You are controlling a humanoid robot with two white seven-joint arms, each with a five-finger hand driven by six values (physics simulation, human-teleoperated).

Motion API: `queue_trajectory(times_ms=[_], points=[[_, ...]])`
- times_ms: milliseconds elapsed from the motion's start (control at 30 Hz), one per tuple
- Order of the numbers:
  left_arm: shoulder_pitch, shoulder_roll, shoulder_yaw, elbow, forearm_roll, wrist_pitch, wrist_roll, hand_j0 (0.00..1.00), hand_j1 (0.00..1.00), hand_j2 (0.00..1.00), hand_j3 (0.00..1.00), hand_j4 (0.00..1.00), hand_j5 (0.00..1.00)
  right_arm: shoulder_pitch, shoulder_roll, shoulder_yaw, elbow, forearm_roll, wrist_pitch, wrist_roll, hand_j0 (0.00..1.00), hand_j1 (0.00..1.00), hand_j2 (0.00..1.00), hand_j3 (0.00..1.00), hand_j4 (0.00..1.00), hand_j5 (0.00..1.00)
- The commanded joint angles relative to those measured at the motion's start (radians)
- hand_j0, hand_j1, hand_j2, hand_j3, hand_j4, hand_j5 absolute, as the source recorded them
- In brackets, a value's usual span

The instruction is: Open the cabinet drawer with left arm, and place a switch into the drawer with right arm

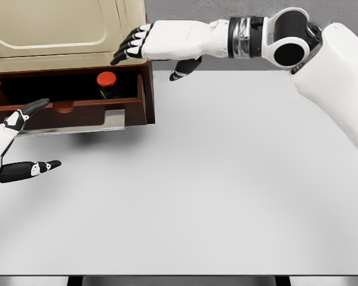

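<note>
Switch [107, 84] stands upright in the open drawer [77, 116], red cap up. Right hand [149, 44] hovers above, fingers spread, empty. Left hand [21, 143] spread wide, empty.

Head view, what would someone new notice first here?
The open drawer at upper left, with a red-topped switch sitting inside it. The right hand reaches across just above it, fingers spread and empty. The left hand hangs open at the left edge, below the drawer.

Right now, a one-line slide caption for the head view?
Switch sits in the open drawer; right hand open above it, left hand open nearby.
</note>
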Motion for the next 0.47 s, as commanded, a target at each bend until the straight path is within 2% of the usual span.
queue_trajectory(times_ms=[0, 100, 167, 200, 233, 267, 300, 333, 433], points=[[0.000, 0.000, 0.000, 0.000, 0.008, 0.002, 0.000, 1.00, 1.00, 1.00, 1.00, 1.00, 1.00, 0.005, -0.187, -0.005, -0.120, -0.042, 0.003, -0.005, 1.00, 1.00, 1.00, 1.00, 1.00, 1.00], [0.000, 0.000, 0.000, 0.000, 0.008, 0.002, 0.000, 1.00, 1.00, 1.00, 1.00, 1.00, 1.00, 0.048, -0.374, -0.008, -0.194, -0.064, 0.003, -0.006, 1.00, 1.00, 1.00, 1.00, 1.00, 1.00], [0.000, 0.000, -0.004, 0.000, 0.011, 0.002, 0.000, 1.00, 1.00, 1.00, 1.00, 1.00, 1.00, 0.078, -0.522, -0.010, -0.197, -0.107, 0.003, -0.008, 1.00, 1.00, 1.00, 1.00, 1.00, 1.00], [0.000, 0.000, -0.004, 0.000, 0.011, 0.002, 0.000, 1.00, 1.00, 1.00, 1.00, 1.00, 1.00, 0.103, -0.571, -0.014, -0.194, -0.110, 0.003, -0.009, 1.00, 1.00, 1.00, 1.00, 1.00, 1.00], [0.000, 0.000, -0.004, 0.000, 0.011, 0.002, 0.000, 1.00, 1.00, 1.00, 1.00, 1.00, 1.00, 0.156, -0.615, -0.062, -0.191, -0.118, 0.003, -0.009, 1.00, 1.00, 1.00, 1.00, 1.00, 1.00], [0.000, 0.000, -0.003, 0.000, 0.011, 0.002, 0.000, 1.00, 1.00, 1.00, 1.00, 1.00, 1.00, 0.233, -0.649, -0.141, -0.189, -0.119, 0.003, -0.009, 1.00, 1.00, 1.00, 1.00, 1.00, 1.00], [0.000, 0.000, -0.004, 0.000, 0.011, 0.002, 0.000, 1.00, 1.00, 1.00, 1.00, 1.00, 1.00, 0.291, -0.655, -0.207, -0.189, -0.119, 0.003, -0.009, 1.00, 1.00, 1.00, 1.00, 1.00, 1.00], [0.003, 0.000, -0.004, 0.000, 0.011, 0.002, 0.000, 1.00, 1.00, 1.00, 1.00, 1.00, 1.00, 0.316, -0.655, -0.230, -0.191, -0.118, 0.003, -0.008, 1.00, 1.00, 1.00, 1.00, 1.00, 1.00], [0.012, 0.000, -0.003, 0.000, 0.011, 0.002, 0.000, 1.00, 1.00, 1.00, 1.00, 1.00, 1.00, 0.318, -0.654, -0.230, -0.195, -0.118, 0.003, -0.008, 1.00, 1.00, 1.00, 1.00, 1.00, 1.00]])
